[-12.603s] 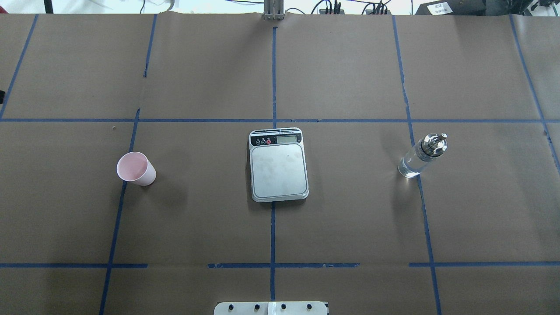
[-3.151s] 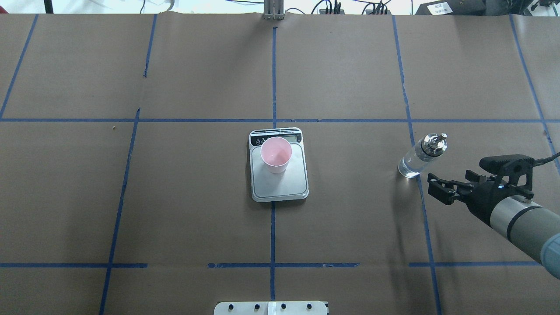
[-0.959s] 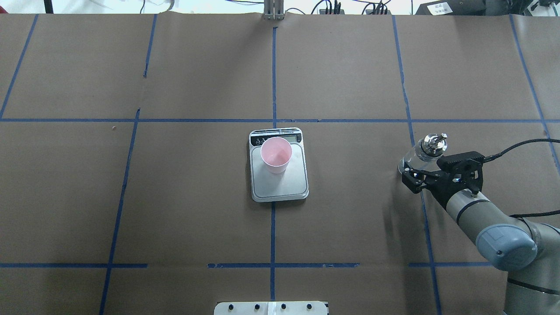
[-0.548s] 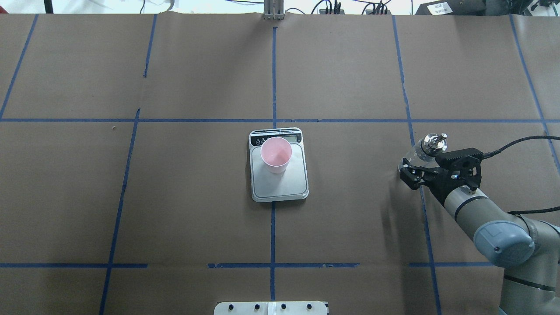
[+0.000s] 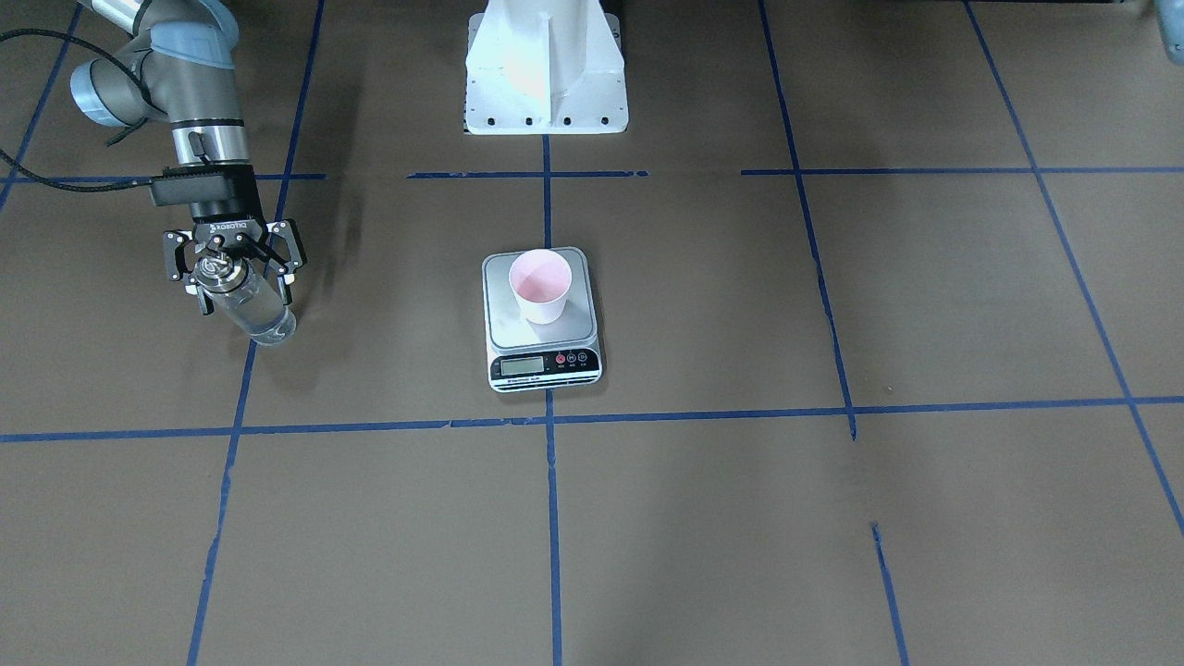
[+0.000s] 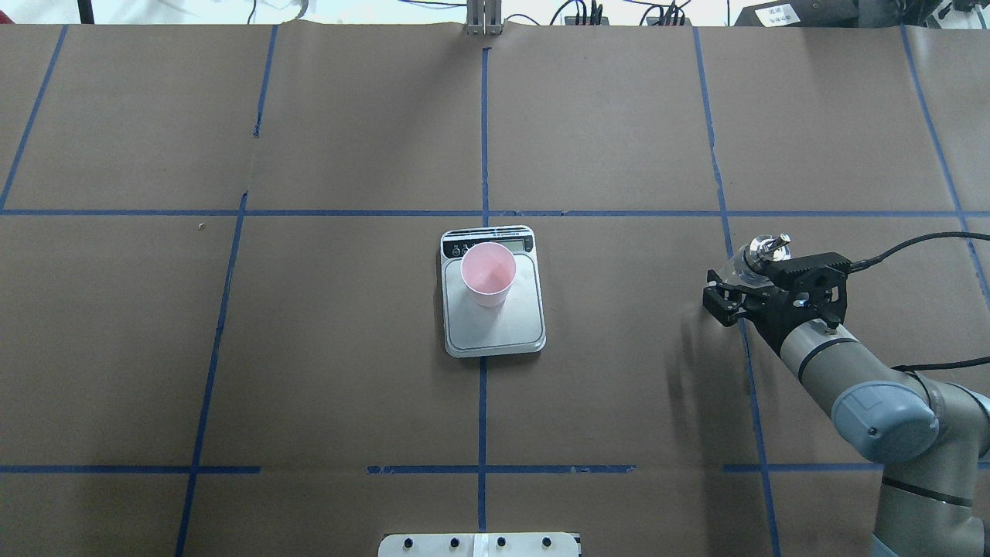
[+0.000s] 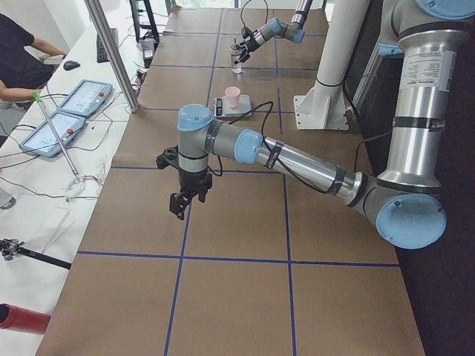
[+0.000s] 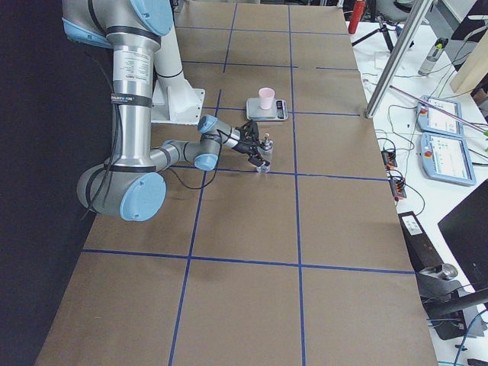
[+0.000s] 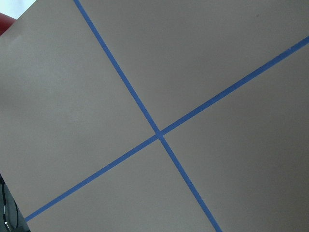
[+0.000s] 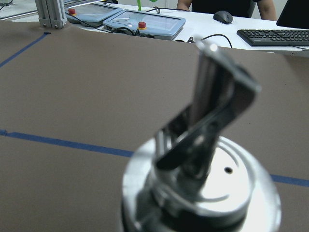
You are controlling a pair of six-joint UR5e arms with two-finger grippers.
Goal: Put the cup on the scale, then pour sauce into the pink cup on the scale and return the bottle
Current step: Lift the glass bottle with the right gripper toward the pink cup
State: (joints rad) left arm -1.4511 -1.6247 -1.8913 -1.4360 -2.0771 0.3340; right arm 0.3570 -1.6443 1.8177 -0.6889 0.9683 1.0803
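Brown-papered table [image 6: 348,371] gridded in blue tape. Well apart from the rest, left claw [image 7: 180,205] hanging over bare paper, spread wide. On the right side, right claw [image 5: 239,296] spread astride the neck of the bottle [image 5: 262,317], upright on the table. Mid-table the scale [image 5: 505,321], lettering too small to read. On its platform, the cup [image 5: 541,289], upright.

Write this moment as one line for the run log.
step: grasp bottle | cup on scale | bottle upright on table | right gripper open around bottle | left gripper away over table, open
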